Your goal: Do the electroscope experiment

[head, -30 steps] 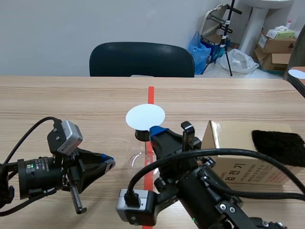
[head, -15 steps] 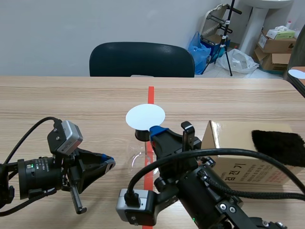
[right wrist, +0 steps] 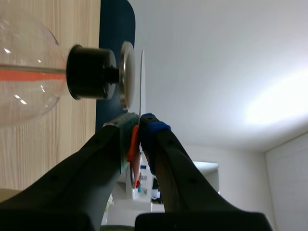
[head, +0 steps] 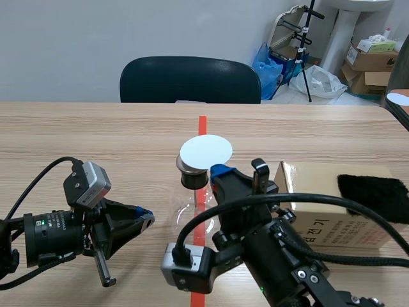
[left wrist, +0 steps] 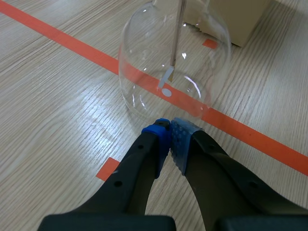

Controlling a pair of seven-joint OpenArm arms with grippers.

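Over the flask [left wrist: 173, 57], right end effector [right wrist: 139, 126] clamped on disc [head: 206, 151] (left end effector [left wrist: 169, 132] closed).

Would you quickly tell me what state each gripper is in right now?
Left gripper: shut, empty.
Right gripper: shut on the white disc.

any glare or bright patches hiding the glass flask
Left wrist view: small glints on the glass flask and a sheen on the table beside it; the rod inside shows clearly. Right wrist view: a bright patch in the background, only small glints on the flask. Scene view: even light, but the flask barely stands out from the wood.
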